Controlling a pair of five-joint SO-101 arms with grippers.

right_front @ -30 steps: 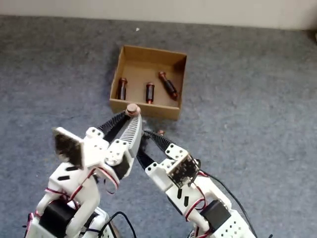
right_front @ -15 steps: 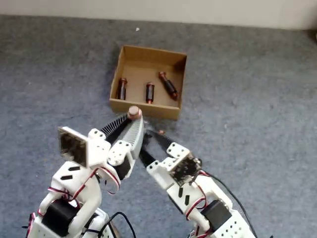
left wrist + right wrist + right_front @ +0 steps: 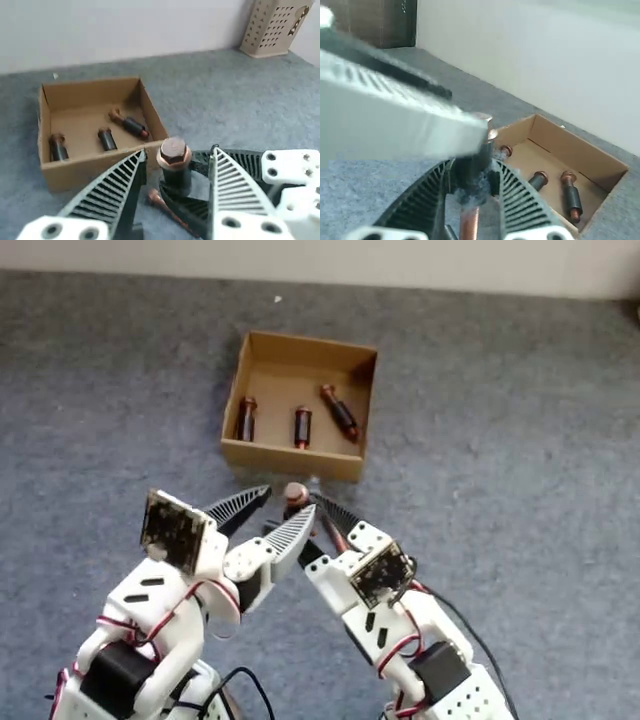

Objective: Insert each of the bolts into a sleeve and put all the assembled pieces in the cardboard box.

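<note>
The right end effector [image 3: 472,177] is clamped across a short black sleeve [image 3: 177,180], holding it upright above the grey carpeted worktop [image 3: 520,490], just in front of the cardboard box [image 3: 290,460]. A copper-coloured bolt [image 3: 173,150] sits in the sleeve with its hexagonal head on top. The left end effector [image 3: 288,502] is spread open, its two ribbed fingers on either side of the bolt head and not touching it. Inside the box lie three assembled pieces [image 3: 246,418] [image 3: 302,426] [image 3: 340,412], apart from one another. What looks like a loose bolt [image 3: 167,212] lies on the worktop just beneath the held piece. Both parts appear to be rigid metal, so they are probably dense for their size and unlikely to be harmed by a firm squeeze or a short drop. The smooth round sleeve may twist or slip between the fingers, so the best hold is likely across its middle. The bolt seems only to rest inside, so keeping the head uppermost should stop it sliding out on the way to the box.
</note>
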